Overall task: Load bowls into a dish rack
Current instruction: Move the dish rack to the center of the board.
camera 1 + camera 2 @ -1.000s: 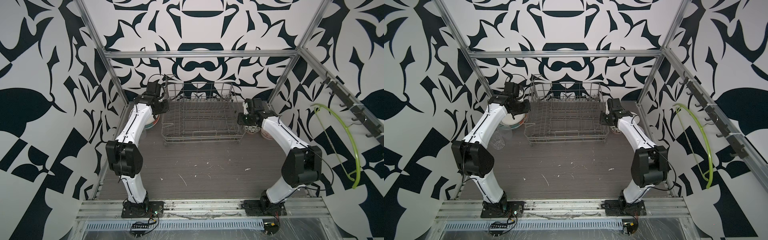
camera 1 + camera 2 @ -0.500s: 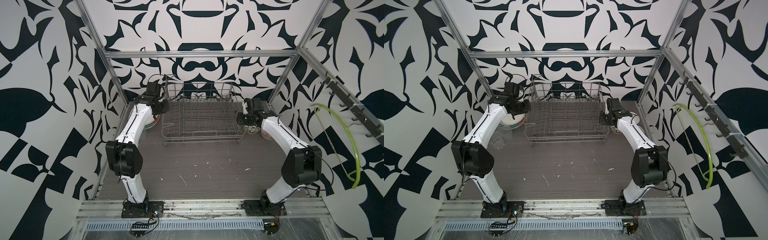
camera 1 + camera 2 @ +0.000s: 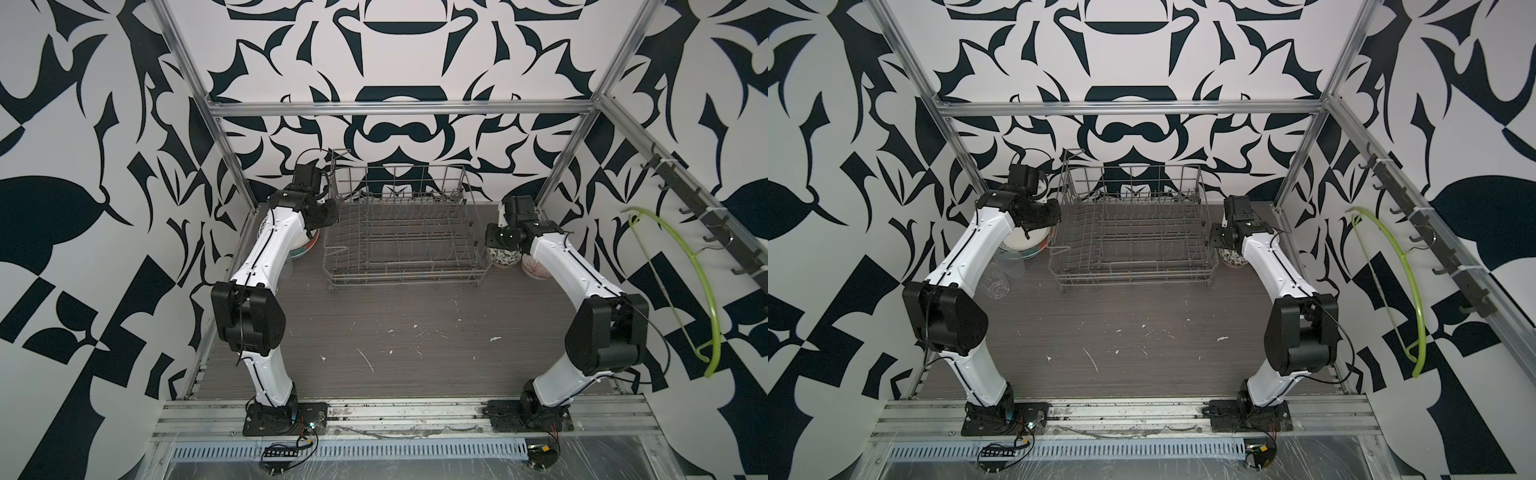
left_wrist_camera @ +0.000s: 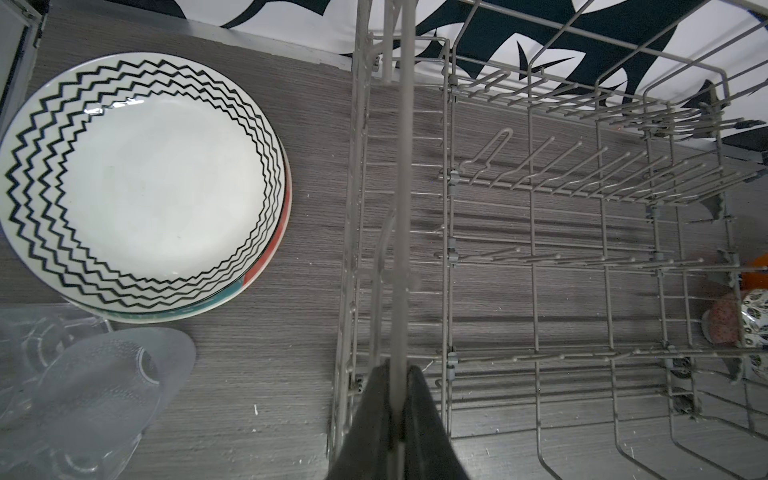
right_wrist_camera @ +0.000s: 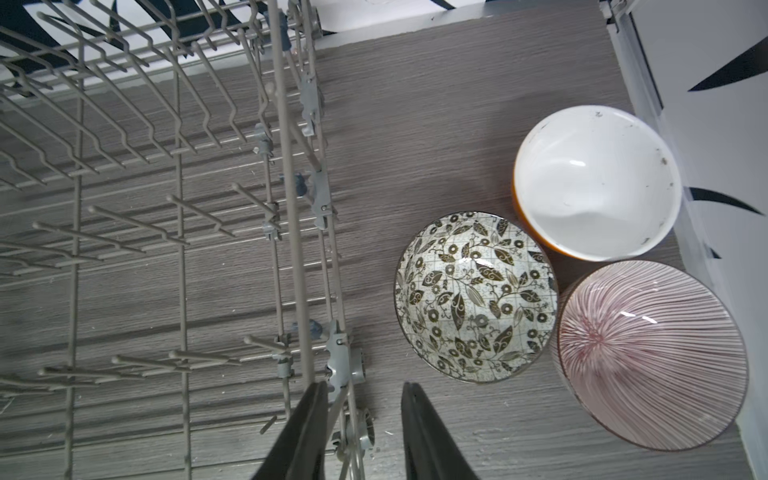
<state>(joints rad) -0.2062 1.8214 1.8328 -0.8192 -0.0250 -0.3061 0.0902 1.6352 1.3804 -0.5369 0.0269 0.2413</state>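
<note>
1. The three bowls sit upright on the desk, outside the rack and just beside its right side.
2. The floral bowl is nearest the rack. The orange bowl and the striped bowl lie beyond it by the wall, and all three rims crowd together.
3. In both top views the right arm hides most of the bowls, and we see only the floral one, and in the left view the striped one too.
4. The rack stands at the far middle of the desk, between the two arms.
5. The right fingers are parted by a narrow gap at the rack's right rim. Its wires show between them, and they hold nothing.
6. The left fingers are pressed together on the top wire of the rack's left side.
7. On the desk left of the rack, a zigzag plate lies stacked on a red-and-teal plate.
8. Clear glasses stand near that stack.
</note>
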